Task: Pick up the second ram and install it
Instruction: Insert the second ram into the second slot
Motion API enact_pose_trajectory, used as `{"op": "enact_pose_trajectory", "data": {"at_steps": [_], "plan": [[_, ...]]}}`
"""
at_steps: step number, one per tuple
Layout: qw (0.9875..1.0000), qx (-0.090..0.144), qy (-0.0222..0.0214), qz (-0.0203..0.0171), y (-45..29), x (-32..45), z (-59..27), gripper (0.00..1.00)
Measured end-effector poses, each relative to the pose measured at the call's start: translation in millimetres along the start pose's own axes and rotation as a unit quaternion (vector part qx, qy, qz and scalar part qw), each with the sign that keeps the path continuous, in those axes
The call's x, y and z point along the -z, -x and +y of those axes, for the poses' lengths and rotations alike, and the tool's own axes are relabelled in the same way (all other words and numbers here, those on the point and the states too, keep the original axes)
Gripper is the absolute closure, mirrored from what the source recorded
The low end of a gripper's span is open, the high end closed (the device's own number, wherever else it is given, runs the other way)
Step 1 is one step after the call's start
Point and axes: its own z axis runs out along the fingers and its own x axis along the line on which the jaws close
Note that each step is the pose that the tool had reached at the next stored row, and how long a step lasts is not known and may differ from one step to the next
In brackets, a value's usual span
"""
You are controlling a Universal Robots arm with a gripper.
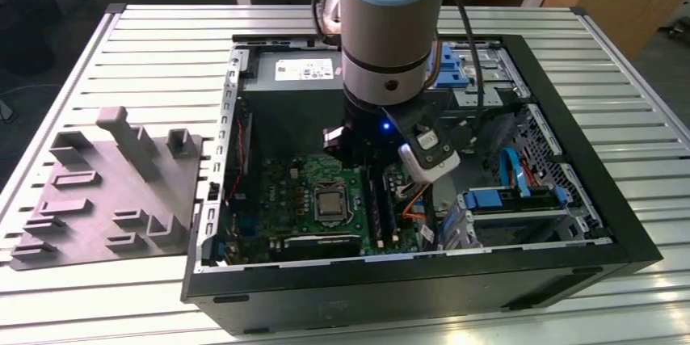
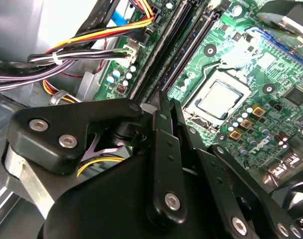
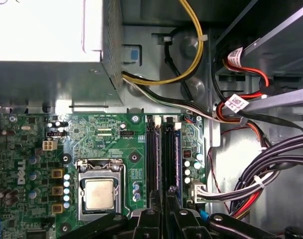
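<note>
**Green board, dark stick: seating the ram square**

Grey plastic, the tray (image 1: 103, 191), is lying at the exterior view's left on the slatted table (image 1: 161, 46), well apart from the work. You are working inside the open case (image 1: 421, 276) beside it. On the green board (image 3: 99, 137) the socket (image 3: 99, 191) is sitting nearest that side. Just past it the two long slots are running side by side.

The ram (image 3: 170, 154) is standing on edge in the slot nearer the socket, and its dark top edge is running straight in under the gripper (image 3: 164, 196). In the second wrist view the fingers (image 2: 161, 129) are lying almost parallel with only a sliver between them. By my reading the jaws are pinching the stick's top edge and are not hanging open above it. Whether the stick is fully down and latched is not showing.

You are doing the seating step, so the care is all in alignment:
- The stick is needing to sit dead upright along the slot, not leaning toward its neighbour.
- Pressure is wanting to go straight down and evenly along the length, because a tilted push is likely to bind one end.

Farther toward the exterior view's right, the cables (image 3: 251, 186) are bunching close beside the board's edge, with the blue drive bays (image 1: 506, 195) beyond. You are risking a snag there if the wrist drifts that way.
</note>
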Motion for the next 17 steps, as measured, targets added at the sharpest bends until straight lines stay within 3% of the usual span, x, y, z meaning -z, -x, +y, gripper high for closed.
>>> {"op": "enact_pose_trajectory", "data": {"at_steps": [9,11,12,17], "plan": [[1.0000,0.000,0.0001,0.0000,0.1,1.5,0.1,0.81],[1.0000,0.000,0.0000,0.0000,0.1,1.6,0.1,0.83],[1.0000,0.000,0.0000,0.0000,0.1,1.6,0.1,0.89],[1.0000,0.000,0.0000,0.0000,0.2,1.9,0.1,0.90]]}}
